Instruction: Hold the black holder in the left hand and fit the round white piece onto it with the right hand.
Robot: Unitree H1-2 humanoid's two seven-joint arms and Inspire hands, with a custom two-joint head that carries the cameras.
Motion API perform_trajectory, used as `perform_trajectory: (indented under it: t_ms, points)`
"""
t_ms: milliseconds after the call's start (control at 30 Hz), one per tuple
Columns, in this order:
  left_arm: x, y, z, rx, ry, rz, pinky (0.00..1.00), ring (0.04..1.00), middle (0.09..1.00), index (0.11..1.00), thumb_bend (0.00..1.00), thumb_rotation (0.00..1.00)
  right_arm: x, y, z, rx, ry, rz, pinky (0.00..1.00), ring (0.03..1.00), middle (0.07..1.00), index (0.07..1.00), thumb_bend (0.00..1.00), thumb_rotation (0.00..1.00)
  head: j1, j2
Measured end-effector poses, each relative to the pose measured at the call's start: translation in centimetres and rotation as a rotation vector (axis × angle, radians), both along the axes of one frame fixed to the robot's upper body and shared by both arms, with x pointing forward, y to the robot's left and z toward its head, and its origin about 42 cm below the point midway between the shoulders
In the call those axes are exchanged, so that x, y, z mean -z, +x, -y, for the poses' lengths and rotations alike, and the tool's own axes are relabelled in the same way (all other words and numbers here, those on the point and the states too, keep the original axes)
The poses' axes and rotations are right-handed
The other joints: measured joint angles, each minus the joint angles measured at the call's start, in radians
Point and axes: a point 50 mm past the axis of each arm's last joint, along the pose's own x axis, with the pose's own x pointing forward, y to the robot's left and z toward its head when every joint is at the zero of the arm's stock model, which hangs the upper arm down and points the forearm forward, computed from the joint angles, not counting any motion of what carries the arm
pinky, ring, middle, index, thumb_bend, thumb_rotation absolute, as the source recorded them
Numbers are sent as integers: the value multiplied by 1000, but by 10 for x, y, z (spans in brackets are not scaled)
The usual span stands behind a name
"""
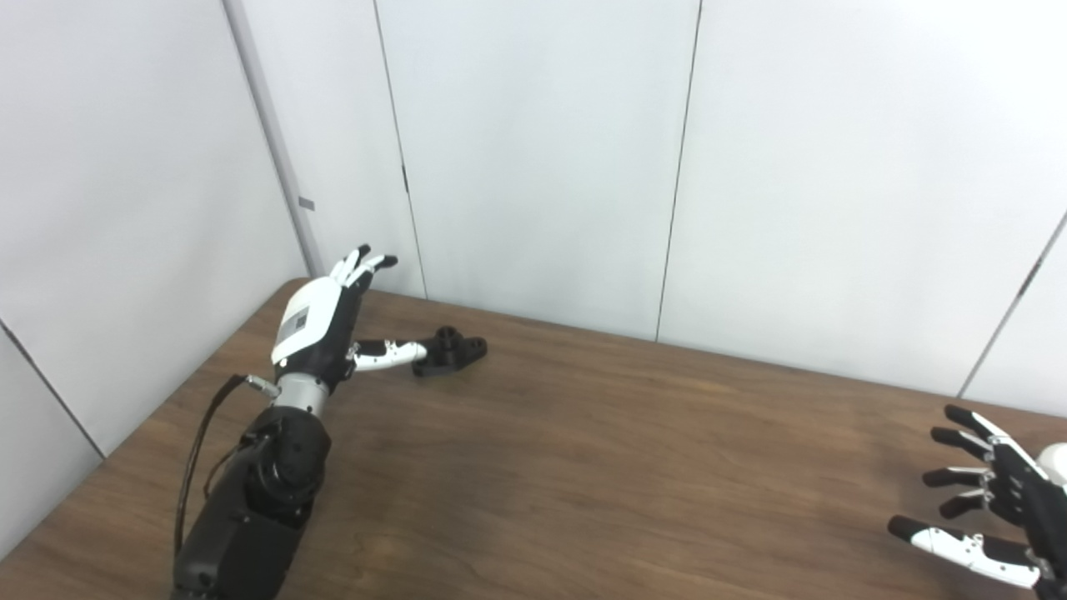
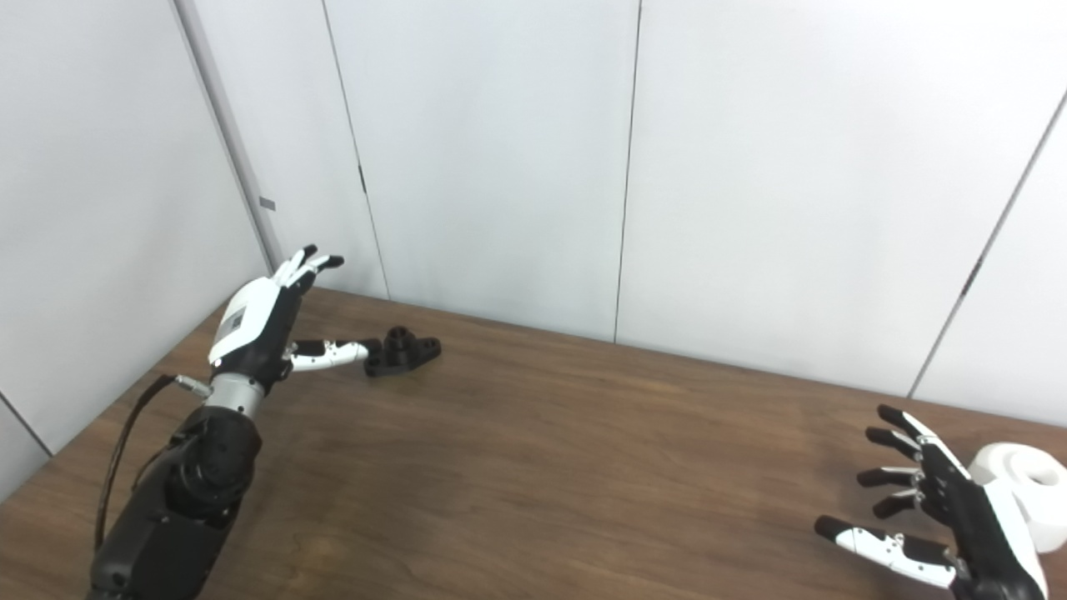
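A small black holder [image 1: 450,352] lies on a brown wooden tabletop [image 1: 583,450], near its far left corner. It looks like rigid moulded plastic or metal — probably light, stiff and unlikely to deform, though its smooth surface may be slippery. It has a flat base with a hole at one end and a short round post rising from the middle. The base ends seem the best place to grip, leaving the post free for fitting.

The left robot hand [image 1: 321,321] sits just beside the holder, fingers spread and pointing up and away, thumb stretched out so its tip reaches the holder's near end; it holds nothing.

Well apart from the holder, at the tabletop's right edge, lies the round white piece [image 2: 1021,492] — a glossy ring-like form with a central hollow, probably hard and light. Its outer rim looks easiest to pinch. The right robot hand [image 2: 942,508] hovers just beside it, fingers splayed wide, empty.
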Motion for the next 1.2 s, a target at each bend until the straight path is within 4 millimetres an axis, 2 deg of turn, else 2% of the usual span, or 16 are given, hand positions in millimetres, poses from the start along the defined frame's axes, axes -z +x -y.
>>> perform_trajectory:
  t_ms: [233,400,500,700,900,1200]
  points:
    - [20,9,-11,-41,17,-114,1000,1000,1000,846,1000,424,-1,0,0,0,1,3,462,627,812,865,681,195,-8,8]
    - [32,13,-11,-42,18,-161,1000,1000,1000,836,1000,407,-3,-1,3,13,3,-3,448,625,813,864,686,202,-9,8]
    - [31,20,-10,-39,22,-168,1000,1000,1000,834,1000,415,-3,-1,3,14,5,-3,452,626,812,865,690,218,-11,9]
    - [40,30,-20,-65,33,-226,1000,1000,1000,822,1000,419,-4,-1,5,17,5,-2,446,623,810,864,687,220,-15,12]
    - [61,33,-25,-93,37,-289,1000,1000,1000,813,1000,404,-5,-1,7,21,2,1,443,617,803,859,696,240,-17,14]
    - [71,46,-25,-118,-3,-252,1000,1000,1000,800,975,389,-9,-2,5,18,1,11,453,628,811,860,692,203,-23,15]
